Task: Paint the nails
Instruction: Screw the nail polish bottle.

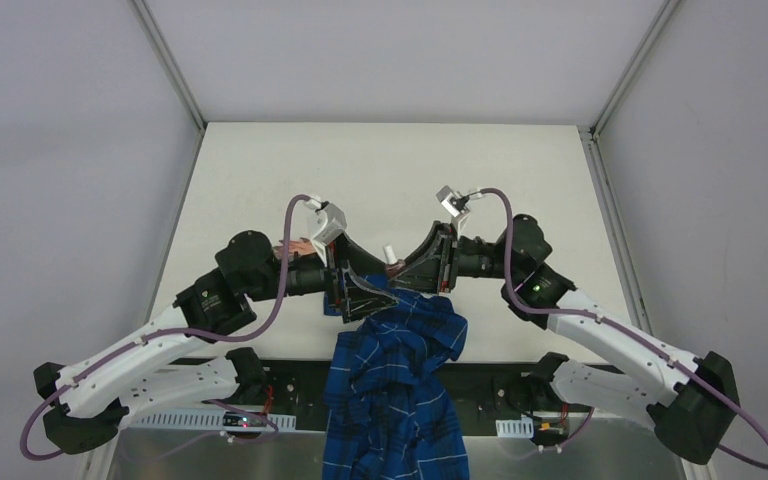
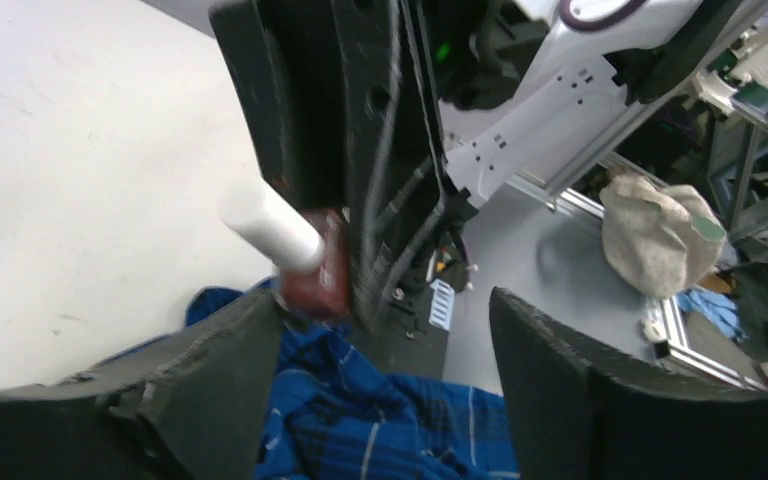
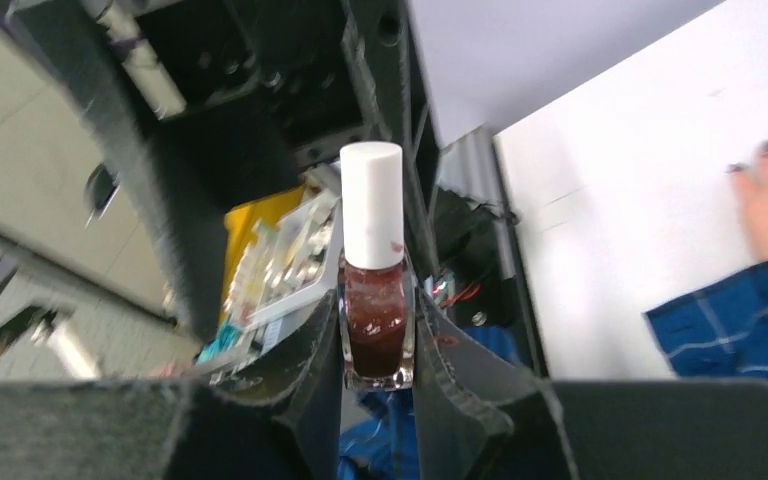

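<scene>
White-capped polish bottle (image 3: 372, 262), blue plaid sleeve (image 1: 395, 390), white table (image 1: 380, 170)

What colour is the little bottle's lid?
The lid is white; the right wrist view shows it best.

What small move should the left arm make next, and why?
Probably shift the open left jaws sideways until the white cap sits between them. The right jaws clamp the polish bottle with its cap on, and in the left wrist view the cap lies off to one side, not between the jaws.

Bright even light; faint soft shadows; both wrist views partly blurred.
</scene>
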Tool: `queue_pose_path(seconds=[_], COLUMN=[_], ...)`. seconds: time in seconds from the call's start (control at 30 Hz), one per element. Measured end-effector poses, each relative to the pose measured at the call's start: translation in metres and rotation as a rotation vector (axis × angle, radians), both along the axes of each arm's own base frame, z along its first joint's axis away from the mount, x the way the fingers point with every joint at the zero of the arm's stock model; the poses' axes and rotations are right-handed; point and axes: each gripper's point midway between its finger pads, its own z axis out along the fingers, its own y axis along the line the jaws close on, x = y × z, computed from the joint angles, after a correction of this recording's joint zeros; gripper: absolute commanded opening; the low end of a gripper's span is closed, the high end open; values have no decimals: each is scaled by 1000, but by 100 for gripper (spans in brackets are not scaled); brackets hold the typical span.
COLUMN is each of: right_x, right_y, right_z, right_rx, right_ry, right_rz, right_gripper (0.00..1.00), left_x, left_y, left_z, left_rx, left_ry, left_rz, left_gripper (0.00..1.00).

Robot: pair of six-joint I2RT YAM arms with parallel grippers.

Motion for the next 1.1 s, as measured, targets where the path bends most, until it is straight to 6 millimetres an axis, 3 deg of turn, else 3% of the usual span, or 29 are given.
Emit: queue_pose_path(seconds=[0.1,0.27,0.4,0.53,0.67,0.9,1.1], right_x=[19,33,37,44,50,49,45], right_y=[-9,-28,-41,-46,-46,-29,-14], right_z=[-3,-16,-32,-54,-76,-111,-141], right_rx=[-32,-102,-147,-201,-261,-380,-492], right_ry=[14,16,-1,0,-3,-32,-88], right_rz=[-137,-304,-376,-438,-496,-548,-556], right_gripper=[0,0,0,0,0,0,0], left_x=[-1,9,35,66,79,89,103], left_y=[1,5,5,3,-1,-2,-10], left_z=[-7,-14,-16,-34,-49,-55,-82], left_rx=[29,66,84,123,152,155,209], left_ry=[-5,21,77,175,234,278,353], left_rz=[-10,22,98,186,233,286,331], left_gripper=[93,96,96,94,92,87,82])
